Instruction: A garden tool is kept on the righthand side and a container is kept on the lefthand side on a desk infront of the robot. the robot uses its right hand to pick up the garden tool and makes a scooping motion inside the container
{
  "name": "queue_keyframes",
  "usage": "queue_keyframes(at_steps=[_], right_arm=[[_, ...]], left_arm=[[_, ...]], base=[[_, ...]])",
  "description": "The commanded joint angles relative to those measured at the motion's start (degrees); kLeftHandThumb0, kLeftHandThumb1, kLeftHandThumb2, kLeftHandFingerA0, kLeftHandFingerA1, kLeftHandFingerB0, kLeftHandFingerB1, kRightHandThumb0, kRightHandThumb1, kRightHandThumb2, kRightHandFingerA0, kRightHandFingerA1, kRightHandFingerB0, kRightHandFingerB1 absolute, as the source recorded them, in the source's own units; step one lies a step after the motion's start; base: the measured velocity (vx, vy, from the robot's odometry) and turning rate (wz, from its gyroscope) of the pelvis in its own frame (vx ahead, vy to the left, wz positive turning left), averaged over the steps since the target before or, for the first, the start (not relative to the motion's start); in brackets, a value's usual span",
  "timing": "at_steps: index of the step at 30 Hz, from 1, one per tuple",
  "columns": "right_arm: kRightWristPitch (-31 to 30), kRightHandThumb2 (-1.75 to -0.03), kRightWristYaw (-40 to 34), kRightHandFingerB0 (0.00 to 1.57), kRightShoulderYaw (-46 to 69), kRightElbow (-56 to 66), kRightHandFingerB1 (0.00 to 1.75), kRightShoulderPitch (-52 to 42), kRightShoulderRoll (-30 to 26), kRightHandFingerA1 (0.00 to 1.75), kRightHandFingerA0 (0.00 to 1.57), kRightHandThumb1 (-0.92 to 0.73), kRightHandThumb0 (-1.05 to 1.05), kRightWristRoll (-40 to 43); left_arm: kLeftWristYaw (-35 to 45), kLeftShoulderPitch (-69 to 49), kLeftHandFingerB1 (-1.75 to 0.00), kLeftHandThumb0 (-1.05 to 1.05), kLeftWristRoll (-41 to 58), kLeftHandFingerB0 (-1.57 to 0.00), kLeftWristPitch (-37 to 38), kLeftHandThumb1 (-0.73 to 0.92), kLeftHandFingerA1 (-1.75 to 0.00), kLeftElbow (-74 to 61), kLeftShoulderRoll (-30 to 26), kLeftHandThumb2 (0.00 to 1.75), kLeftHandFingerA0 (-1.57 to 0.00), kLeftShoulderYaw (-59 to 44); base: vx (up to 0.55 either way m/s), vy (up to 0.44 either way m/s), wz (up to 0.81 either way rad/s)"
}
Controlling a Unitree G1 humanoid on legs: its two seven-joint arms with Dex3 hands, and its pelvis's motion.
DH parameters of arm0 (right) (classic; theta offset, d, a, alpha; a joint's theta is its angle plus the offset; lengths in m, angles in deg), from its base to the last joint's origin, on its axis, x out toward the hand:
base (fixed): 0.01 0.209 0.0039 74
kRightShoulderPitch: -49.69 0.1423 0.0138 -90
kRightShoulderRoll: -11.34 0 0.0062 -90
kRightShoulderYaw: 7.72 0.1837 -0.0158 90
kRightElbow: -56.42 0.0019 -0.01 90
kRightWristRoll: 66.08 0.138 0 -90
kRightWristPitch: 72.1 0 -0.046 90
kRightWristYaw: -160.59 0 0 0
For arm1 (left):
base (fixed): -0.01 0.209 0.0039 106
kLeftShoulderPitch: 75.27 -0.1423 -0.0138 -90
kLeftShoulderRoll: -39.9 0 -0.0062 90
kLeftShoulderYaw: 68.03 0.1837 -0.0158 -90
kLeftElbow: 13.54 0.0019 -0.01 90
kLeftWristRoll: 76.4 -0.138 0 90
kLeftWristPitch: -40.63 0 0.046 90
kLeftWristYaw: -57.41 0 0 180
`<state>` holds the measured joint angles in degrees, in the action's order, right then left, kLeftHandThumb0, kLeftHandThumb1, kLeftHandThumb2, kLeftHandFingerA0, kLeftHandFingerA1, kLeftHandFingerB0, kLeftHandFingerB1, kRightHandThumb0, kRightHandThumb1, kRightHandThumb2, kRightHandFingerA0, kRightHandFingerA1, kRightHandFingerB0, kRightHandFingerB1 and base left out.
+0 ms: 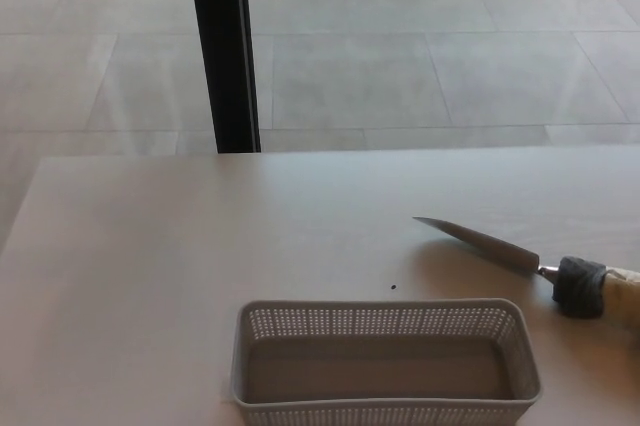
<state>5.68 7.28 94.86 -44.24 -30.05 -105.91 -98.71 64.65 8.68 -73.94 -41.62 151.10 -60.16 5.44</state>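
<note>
Metal blade and pale handle make up the garden tool [530, 261], which lies flat on the desk [150, 266] just beyond and to the right of the container [385, 364], its pointed tip aimed left and slightly away across the desk, beyond the container's far rim and its handle running off the picture's right edge. A dark collar [579, 287] wraps the neck where blade meets handle. It looks stiff and fairly light, with weight probably biased to the blade; the smooth metal would be slippery and thin to pinch, so the better hold is around the handle, behind the collar, where thick fingers can wrap and keep the blade from rolling. The container, a grey perforated plastic basket, looks empty and light enough to slide if the tool drags hard against its wall. Neither robot hand appears in the head view, so how far the right hand is open cannot be told, and nothing has hold of the tool.
</note>
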Motion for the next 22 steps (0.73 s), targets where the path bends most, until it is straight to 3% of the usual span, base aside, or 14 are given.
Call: queue_keyframes(at_steps=[1,4,5,6,8,10,11,13,14,15,17,19,20,22], right_arm=[[-8.1,-1.14,-5.0,0.01,43.8,-6.0,0.41,-16.4,5.9,0.49,0.0,-0.69,-1.05,23.3],[-2.4,-1.0,-16.2,0.04,50.4,-18.6,0.47,-17.7,13.8,0.47,0.0,-0.64,-0.89,31.6],[-0.3,-0.66,-20.4,0.02,51.6,-20.5,0.51,-18.1,16.6,0.32,0.0,-0.79,-0.79,32.7],[1.5,-0.91,-22.7,0.03,52.8,-22.1,0.55,-17.8,18.1,0.66,0.04,-0.58,-0.78,34.1],[6.8,-0.62,-26.1,0.0,54.3,-27.1,0.56,-17.2,20.3,0.67,0.0,-0.74,-0.72,37.0],[7.0,-0.9,-29.1,0.0,54.7,-30.7,0.4,-16.9,22.3,0.69,0.03,-0.51,-0.69,37.4],[7.9,-0.61,-27.8,0.0,55.3,-33.6,0.27,-16.7,22.0,0.53,0.0,-0.71,-0.64,38.8],[8.5,-0.9,-31.8,0.0,52.6,-35.4,0.41,-17.2,23.0,0.69,0.02,-0.48,-0.71,35.0],[9.7,-0.56,-33.2,0.0,51.4,-35.9,0.57,-17.4,23.4,1.0,0.0,-0.7,-0.66,33.6],[11.0,-0.63,-33.9,0.0,50.9,-36.4,0.61,-17.5,24.0,1.6,0.67,-0.63,-0.63,33.1],[13.0,-0.9,-34.3,0.0,49.9,-37.2,0.55,-17.8,25.6,1.27,0.9,-0.53,-0.65,32.1],[10.3,-0.87,-35.0,0.06,48.8,-39.2,0.65,-17.6,25.2,1.28,1.15,-0.51,-0.71,30.5],[10.5,-0.61,-33.9,0.0,48.5,-39.7,0.73,-17.9,25.5,1.31,0.82,-0.67,-0.68,30.5],[9.5,-0.6,-33.8,0.0,48.2,-40.5,0.72,-17.8,25.6,1.28,1.05,-0.67,-0.7,30.2]], left_arm=[[-0.3,-0.3,-0.42,-0.55,-0.2,-0.56,0.4,0.62,-0.58,-0.2,-0.3,0.59,-0.53,0.4],[0.1,-0.8,-0.42,-0.54,0.0,-0.57,0.7,0.63,-0.59,0.3,-0.2,0.6,-0.63,0.1],[-0.3,-0.7,-0.42,-0.53,-0.2,-0.57,0.6,0.63,-0.59,0.5,-0.1,0.59,-0.59,0.2],[-0.5,-0.6,-0.42,-0.53,-0.3,-0.58,0.5,0.61,-0.57,0.6,0.1,0.59,-0.58,0.3],[-0.7,-0.4,-0.41,-0.52,-0.5,-0.57,0.4,0.62,-0.53,0.7,0.2,0.59,-0.6,0.5],[-0.3,-0.6,-0.42,-0.53,-0.4,-0.6,0.8,0.61,-0.59,0.6,0.1,0.59,-0.6,0.4],[-0.5,-0.8,-0.43,-0.53,0.0,-0.58,0.6,0.62,-0.63,0.4,0.3,0.59,-0.6,0.1],[-0.6,-0.9,-0.42,-0.54,-0.3,-0.58,0.4,0.62,-0.6,0.0,0.1,0.58,-0.58,0.5],[-0.8,-0.8,-0.43,-0.54,-0.4,-0.61,0.3,0.63,-0.67,0.2,0.1,0.58,-0.64,0.6],[-0.8,-0.7,-0.43,-0.53,-0.5,-0.59,0.4,0.62,-0.59,0.5,0.1,0.59,-0.62,0.5],[-0.6,-0.8,-0.43,-0.53,-0.4,-0.57,0.8,0.62,-0.63,0.8,0.1,0.59,-0.64,0.3],[-1.2,-0.9,-0.42,-0.56,-1.2,-0.57,1.1,0.62,-0.6,0.5,0.0,0.59,-0.59,1.2],[-0.9,-1.0,-0.43,-0.57,-1.0,-0.59,1.1,0.62,-0.63,0.1,-0.1,0.59,-0.58,1.1],[-0.6,-1.0,-0.45,-0.55,-0.5,-0.61,0.9,0.62,-0.66,-0.2,0.0,0.59,-0.63,0.8]], base=[[0.0,0.0,0.0],[0.0,0.0,0.0],[0.0,0.0,0.0],[0.0,0.0,0.0],[0.0,0.0,0.0],[0.0,0.0,0.0],[0.0,0.0,0.0],[0.0,0.0,0.0],[0.0,0.0,0.0],[0.0,0.0,0.0],[0.0,0.0,0.0],[0.0,0.0,0.0],[0.0,0.0,0.0],[0.0,0.0,0.0]])
